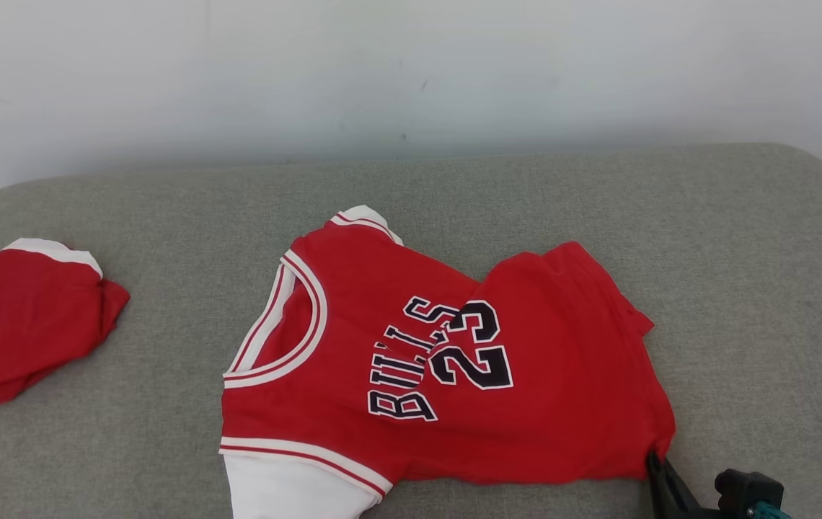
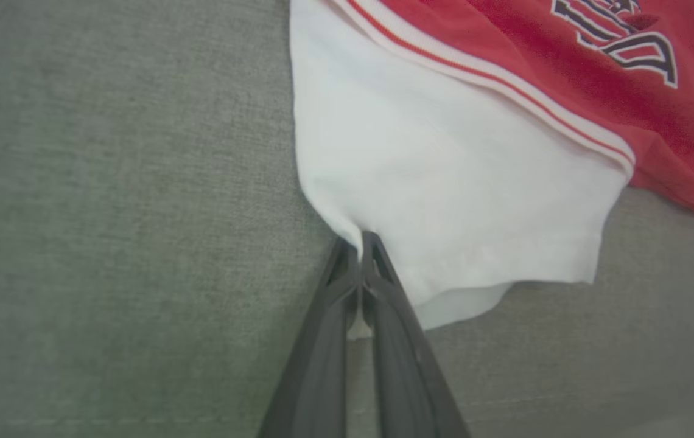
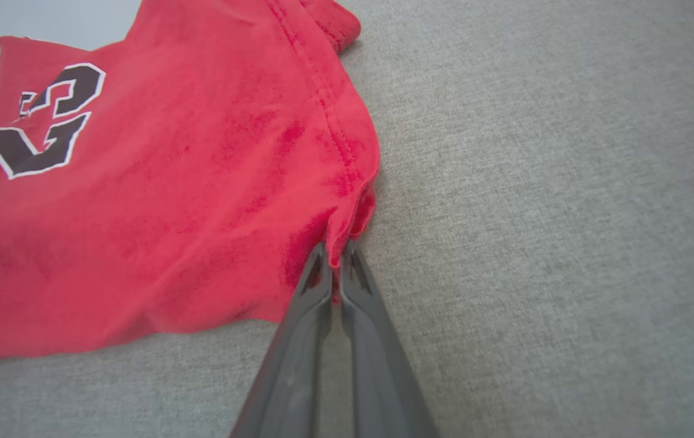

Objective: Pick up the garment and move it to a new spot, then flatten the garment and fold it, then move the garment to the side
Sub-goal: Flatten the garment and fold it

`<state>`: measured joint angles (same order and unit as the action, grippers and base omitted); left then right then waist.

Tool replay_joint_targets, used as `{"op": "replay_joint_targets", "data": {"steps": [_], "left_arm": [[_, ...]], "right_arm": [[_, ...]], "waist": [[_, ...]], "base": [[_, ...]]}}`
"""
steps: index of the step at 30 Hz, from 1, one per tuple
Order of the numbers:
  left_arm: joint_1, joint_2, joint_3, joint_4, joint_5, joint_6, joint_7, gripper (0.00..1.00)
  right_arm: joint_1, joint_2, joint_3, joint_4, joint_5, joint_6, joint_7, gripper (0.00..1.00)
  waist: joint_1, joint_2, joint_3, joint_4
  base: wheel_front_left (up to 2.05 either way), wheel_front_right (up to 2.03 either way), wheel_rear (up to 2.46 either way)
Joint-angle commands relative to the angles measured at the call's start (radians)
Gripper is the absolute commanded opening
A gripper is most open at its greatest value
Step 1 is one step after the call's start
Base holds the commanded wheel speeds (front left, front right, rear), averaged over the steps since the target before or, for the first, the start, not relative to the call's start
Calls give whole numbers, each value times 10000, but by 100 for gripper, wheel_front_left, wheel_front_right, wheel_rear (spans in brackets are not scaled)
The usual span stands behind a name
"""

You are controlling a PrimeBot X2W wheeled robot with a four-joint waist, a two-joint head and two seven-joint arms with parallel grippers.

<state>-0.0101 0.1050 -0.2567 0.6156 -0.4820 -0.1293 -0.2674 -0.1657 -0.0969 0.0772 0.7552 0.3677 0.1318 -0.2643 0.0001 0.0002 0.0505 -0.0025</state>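
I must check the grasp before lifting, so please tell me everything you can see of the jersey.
The jersey is red soft-looking cloth with white-and-red trim at neck and armhole, black white-edged "BULLS" and "23" on the chest, and a white sleeve. It lies face up, wrinkled, on the grey cushion, neck toward the robot's left. The left gripper is shut on the sleeve's edge; the right gripper is shut on a red hem corner.
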Motion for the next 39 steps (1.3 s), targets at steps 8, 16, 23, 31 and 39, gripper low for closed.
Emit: {"op": "replay_joint_targets", "data": {"steps": [8, 16, 23, 31, 39], "left_arm": [[-500, 272, 138, -2011, -834, 0, 32, 0], [-2990, 1265, 257, -3486, -1723, 0, 501, 0], [-6981, 1765, 546, -3428, -2583, 1, 1960, 0], [-12532, 2005, 805, -1716, -2490, 33, 2750, 0], [-17576, 1817, 596, 543, -1978, 26, 2441, 0]], "right_arm": [[-61, -212, 370, -1851, 367, -23, 1, 0], [-1719, -761, 1150, -2989, 991, -23, 17, 0], [-4645, -1195, 1128, -3567, 1938, -23, 824, 0], [-9181, -1634, 347, -3224, 2532, -23, 2295, 0], [-13757, -1617, -144, -1650, 1927, -23, 3070, 0]], "waist": [[-1, -2, 137, -128], [-1, -2, 707, -393], [-1, -2, 2390, -534], [-1, -2, 4585, -551], [-1, -2, 5559, -593]], "base": [[0, 0, 0], [0, 0, 0], [0, 0, 0], [0, 0, 0], [0, 0, 0]]}}
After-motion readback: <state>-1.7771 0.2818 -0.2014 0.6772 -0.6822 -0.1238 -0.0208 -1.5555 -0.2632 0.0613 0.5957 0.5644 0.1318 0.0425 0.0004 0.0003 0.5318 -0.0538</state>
